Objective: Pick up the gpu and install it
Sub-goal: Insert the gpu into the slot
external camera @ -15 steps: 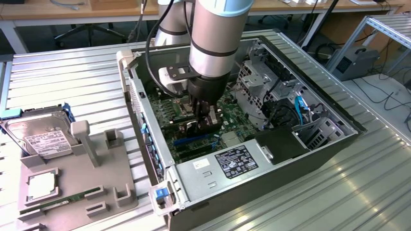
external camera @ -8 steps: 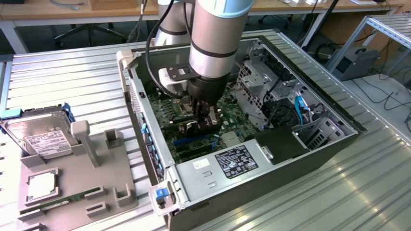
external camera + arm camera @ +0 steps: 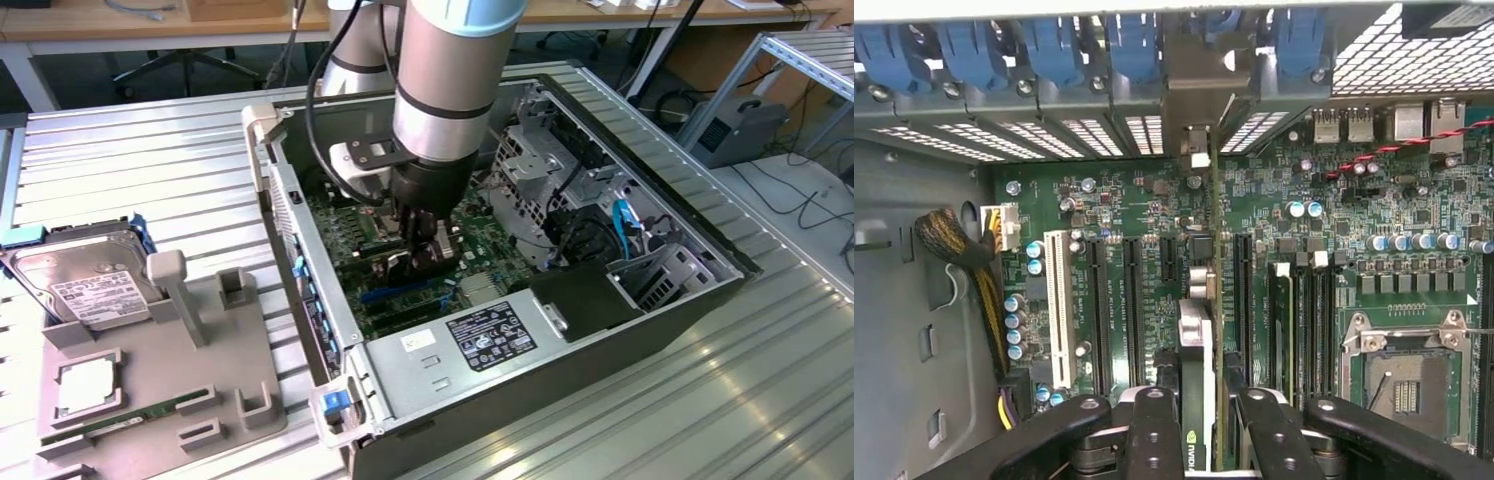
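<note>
The gpu (image 3: 1197, 385) stands on edge over the green motherboard (image 3: 1414, 200), seen edge-on as a narrow green and silver strip among the black expansion slots. Its end bracket reaches the case's rear slot openings. My gripper (image 3: 1199, 405) is shut on it, with one black finger (image 3: 1154, 415) on each side. In the exterior view the gripper (image 3: 427, 250) is low inside the open computer case (image 3: 534, 350), with the dark gpu (image 3: 407, 268) under it just above the board. Whether the card sits fully in a slot I cannot tell.
A white slot (image 3: 1059, 300) and the cpu socket (image 3: 1404, 385) flank the card; blue retainer clips (image 3: 1054, 45) line the rear wall. A metal drive cage (image 3: 534, 160) stands beside the arm. On the exterior view's left, a grey fixture (image 3: 200, 390) holds a hard drive (image 3: 87, 280) and a RAM stick (image 3: 134, 412).
</note>
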`<action>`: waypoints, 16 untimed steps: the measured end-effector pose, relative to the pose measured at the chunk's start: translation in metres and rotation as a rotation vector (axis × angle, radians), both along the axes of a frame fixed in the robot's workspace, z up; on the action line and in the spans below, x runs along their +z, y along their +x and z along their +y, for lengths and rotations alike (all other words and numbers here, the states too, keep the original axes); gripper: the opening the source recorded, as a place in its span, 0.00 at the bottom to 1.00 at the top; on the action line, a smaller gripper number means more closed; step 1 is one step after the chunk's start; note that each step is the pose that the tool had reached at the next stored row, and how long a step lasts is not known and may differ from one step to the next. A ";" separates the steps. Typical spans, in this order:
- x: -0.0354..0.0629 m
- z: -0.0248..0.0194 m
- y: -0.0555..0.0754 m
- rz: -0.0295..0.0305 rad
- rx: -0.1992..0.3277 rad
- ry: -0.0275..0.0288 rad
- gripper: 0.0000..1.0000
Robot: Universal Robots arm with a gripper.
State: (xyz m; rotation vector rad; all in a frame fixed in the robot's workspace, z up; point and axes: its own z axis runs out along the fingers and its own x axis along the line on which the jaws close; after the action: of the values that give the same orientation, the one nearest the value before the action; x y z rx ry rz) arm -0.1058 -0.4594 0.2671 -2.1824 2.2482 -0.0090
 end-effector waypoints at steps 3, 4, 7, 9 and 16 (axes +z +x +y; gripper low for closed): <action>0.0012 0.0000 0.001 0.0002 0.003 0.0016 0.27; 0.0012 0.0000 0.001 0.0002 0.009 0.0018 0.27; 0.0000 0.0000 0.001 0.0002 0.018 0.0018 0.27; -0.0027 0.0000 0.001 0.0003 0.018 0.0017 0.27; -0.0094 -0.0002 0.001 0.0003 0.038 0.0016 0.27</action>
State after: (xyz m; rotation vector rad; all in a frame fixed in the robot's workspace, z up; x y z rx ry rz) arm -0.1050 -0.4597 0.2576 -2.2243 2.2054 -0.0067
